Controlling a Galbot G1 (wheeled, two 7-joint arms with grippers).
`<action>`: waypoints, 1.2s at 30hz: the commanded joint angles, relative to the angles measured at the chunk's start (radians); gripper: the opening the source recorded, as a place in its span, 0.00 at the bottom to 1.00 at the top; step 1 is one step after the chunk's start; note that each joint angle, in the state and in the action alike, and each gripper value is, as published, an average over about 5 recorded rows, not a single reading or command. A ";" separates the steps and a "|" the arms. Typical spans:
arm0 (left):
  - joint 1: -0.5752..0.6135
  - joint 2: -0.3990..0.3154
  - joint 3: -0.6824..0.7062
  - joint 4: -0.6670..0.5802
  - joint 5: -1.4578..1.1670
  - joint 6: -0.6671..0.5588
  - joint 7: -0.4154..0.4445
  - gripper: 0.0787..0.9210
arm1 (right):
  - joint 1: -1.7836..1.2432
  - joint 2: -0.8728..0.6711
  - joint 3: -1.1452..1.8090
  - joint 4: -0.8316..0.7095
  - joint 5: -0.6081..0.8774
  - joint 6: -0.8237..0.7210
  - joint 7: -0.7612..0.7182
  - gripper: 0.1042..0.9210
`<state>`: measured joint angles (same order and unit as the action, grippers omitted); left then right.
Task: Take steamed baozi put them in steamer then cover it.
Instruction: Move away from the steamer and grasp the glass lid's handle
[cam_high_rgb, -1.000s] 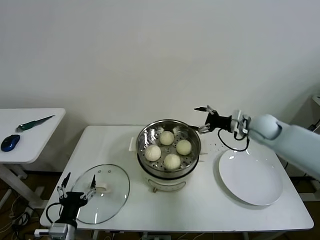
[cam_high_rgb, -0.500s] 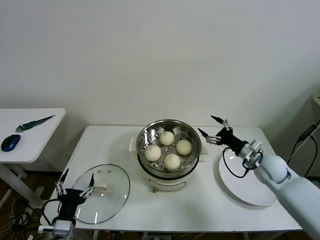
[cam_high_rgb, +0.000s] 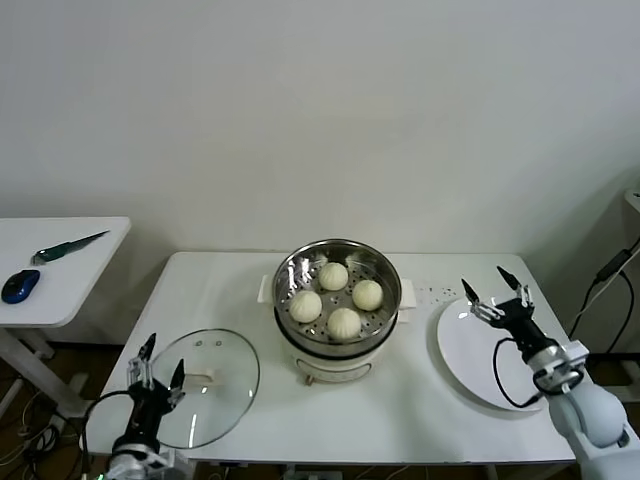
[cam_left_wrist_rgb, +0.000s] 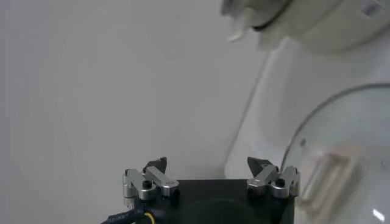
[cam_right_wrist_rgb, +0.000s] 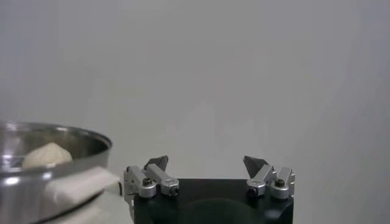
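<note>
The long white desk (cam_high_rgb: 240, 300) carries everything of the task. At its middle stands the round shiny steel steamer (cam_high_rgb: 338, 300) on a white cooker base with side handles, uncovered; in the right wrist view only part of its rim (cam_right_wrist_rgb: 55, 137) shows, cut off at the picture's edge. On the desk's right part lies a flat round white plate (cam_high_rgb: 495, 365), bare on the surface that shows. On the left part lies the round clear glass cover (cam_high_rgb: 205, 385) with metal rim and white bar handle, flat on the desk and well apart from the steamer; the left wrist view shows only an arc of its rim (cam_left_wrist_rgb: 341, 122) and the handle blurred.

The right arm reaches in from the lower right corner, its forearm mostly cut off, and its right claw (cam_high_rgb: 497, 292) hangs over the plate's far edge, fingers spread wide, nothing between them. The left arm rises from the bottom edge, mostly out of sight, with the left claw (cam_high_rgb: 159, 366) at the cover's near-left rim, fingers also spread and empty; it hovers well above the glass, not touching it.

Four small cream-white steamed baozi (cam_high_rgb: 343, 322) sit together inside the steamer; one (cam_right_wrist_rgb: 46, 155) peeks over the rim in the right wrist view
</note>
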<state>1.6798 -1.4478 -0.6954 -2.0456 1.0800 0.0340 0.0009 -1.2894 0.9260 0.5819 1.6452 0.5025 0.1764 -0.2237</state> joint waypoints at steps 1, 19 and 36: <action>0.073 -0.036 0.078 0.082 0.420 0.041 -0.120 0.88 | -0.162 0.103 0.116 -0.009 -0.075 0.007 0.008 0.88; -0.102 0.000 0.097 0.323 0.481 0.022 -0.218 0.88 | -0.141 0.108 0.097 -0.019 -0.111 0.006 -0.002 0.88; -0.226 0.021 0.097 0.415 0.441 0.024 -0.222 0.88 | -0.148 0.123 0.106 -0.031 -0.150 0.016 -0.032 0.88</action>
<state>1.5246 -1.4333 -0.6033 -1.6906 1.5157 0.0540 -0.2056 -1.4319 1.0430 0.6837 1.6175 0.3702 0.1893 -0.2482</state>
